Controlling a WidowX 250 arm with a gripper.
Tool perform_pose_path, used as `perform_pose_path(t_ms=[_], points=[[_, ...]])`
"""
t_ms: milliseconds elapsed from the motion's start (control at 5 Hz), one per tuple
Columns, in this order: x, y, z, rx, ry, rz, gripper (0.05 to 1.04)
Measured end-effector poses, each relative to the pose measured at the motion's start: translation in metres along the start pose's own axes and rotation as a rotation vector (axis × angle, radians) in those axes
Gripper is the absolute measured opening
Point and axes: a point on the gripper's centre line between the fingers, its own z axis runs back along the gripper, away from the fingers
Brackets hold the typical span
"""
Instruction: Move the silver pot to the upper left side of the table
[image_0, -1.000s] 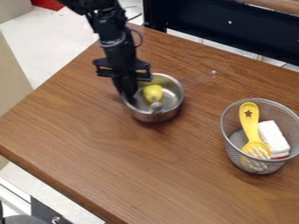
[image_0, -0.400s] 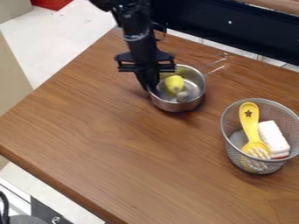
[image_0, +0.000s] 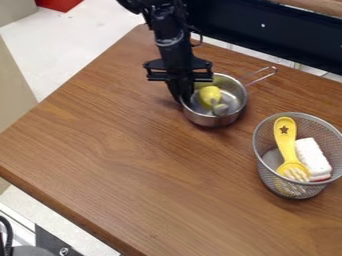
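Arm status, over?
Gripper at silver pot's left rim. Yellow item inside pot. Mesh basket lower right, apart from pot.

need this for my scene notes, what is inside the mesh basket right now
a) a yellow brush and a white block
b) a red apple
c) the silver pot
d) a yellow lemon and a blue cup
a: the yellow brush leans in the mesh basket beside the white block.

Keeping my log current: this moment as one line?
silver pot: upper view, right of center | pincer: at pot's left rim | in pot: yellow item | mesh basket: apart
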Motion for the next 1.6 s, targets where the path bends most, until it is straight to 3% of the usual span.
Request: perform_pose_path(t_ms=[800,1000,1400,1600], points=[[0.002,0.001,-0.001,0.013,0.025,0.024,0.096],[0.003,0.003,-0.002,0.064,0.012,0.061,0.259],[-0.001,0.007,0.000,0.183,-0.037,0.173,0.816],[0.001,0.006,0.014,0.219,-0.064,0.221,0.999]])
